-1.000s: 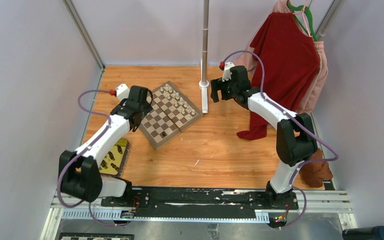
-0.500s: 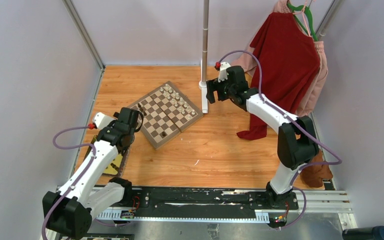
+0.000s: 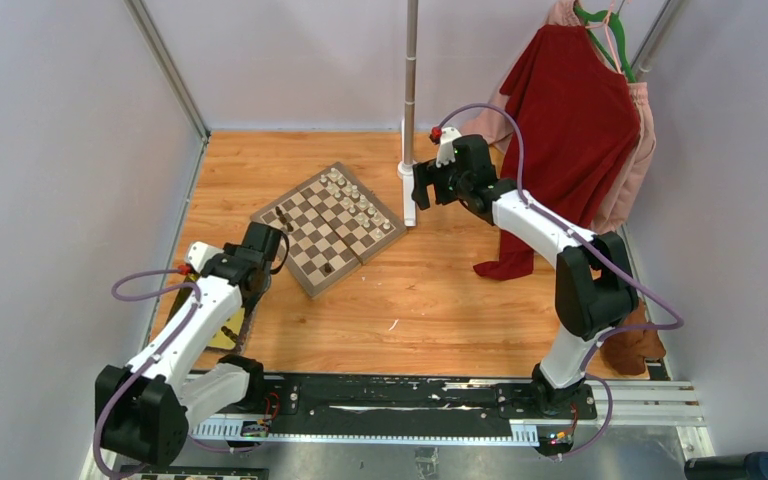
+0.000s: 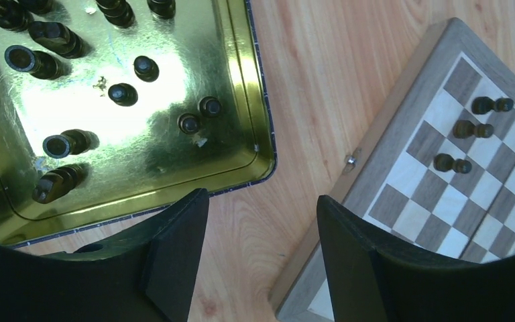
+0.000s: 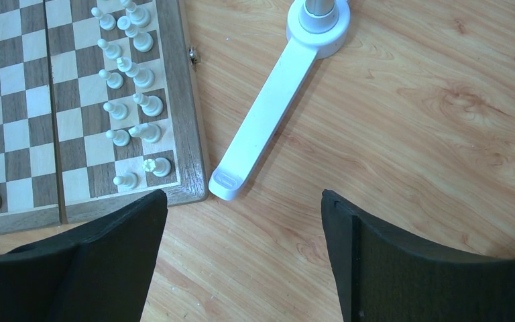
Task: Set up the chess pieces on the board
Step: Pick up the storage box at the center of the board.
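Observation:
The board (image 3: pixel 356 260) lies turned at an angle at the back left of the table. Cream-white chess pieces (image 3: pixel 355 200) stand in two rows along its far right edge (image 5: pixel 131 74). A few dark pieces (image 4: pixel 473 129) stand on its near left side. Several more dark pieces (image 4: pixel 124 94) lie and stand in the shiny yellow tray (image 4: pixel 261 161). My left gripper (image 4: pixel 261 201) hangs open and empty over bare wood between the tray and the board's rim (image 4: pixel 402 141). My right gripper (image 5: pixel 245 198) is wide open and empty, just off the board's right corner (image 5: pixel 181 100).
A white stand foot (image 5: pixel 268 107) with its upright pole (image 3: pixel 410 90) sits right beside the board. A red garment (image 3: pixel 570 120) hangs at the back right, and a brown cloth (image 3: pixel 635 345) lies by the right arm's base. My left arm covers most of the tray from above.
My left gripper has drawn back off the board's left side to the gap beside the tray. My right gripper has shifted slightly left towards the pole.

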Controlling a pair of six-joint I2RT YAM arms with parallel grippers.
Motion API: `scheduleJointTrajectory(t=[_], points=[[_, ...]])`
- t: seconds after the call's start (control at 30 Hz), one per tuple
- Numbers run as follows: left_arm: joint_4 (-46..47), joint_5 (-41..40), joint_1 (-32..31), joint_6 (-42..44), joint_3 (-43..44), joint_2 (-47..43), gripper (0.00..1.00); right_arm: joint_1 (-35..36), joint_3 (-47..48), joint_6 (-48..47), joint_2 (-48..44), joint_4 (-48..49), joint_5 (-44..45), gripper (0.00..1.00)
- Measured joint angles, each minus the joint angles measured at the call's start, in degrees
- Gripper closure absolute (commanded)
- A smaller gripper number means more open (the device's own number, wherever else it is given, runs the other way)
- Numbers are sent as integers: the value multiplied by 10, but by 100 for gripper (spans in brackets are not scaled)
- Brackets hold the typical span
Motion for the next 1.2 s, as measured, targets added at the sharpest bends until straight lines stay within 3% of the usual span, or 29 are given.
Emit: scheduleJointTrajectory(t=[0.33,0.8,1.2], points=[[21,9,38,1,0,63,36,0,-2,0,0,0,-1,12],[100,46,90,65,2,147,37,0,-1,0,15,0,-1,12],[127,70,106,104,22,200,50,0,-1,0,17,0,1,12]])
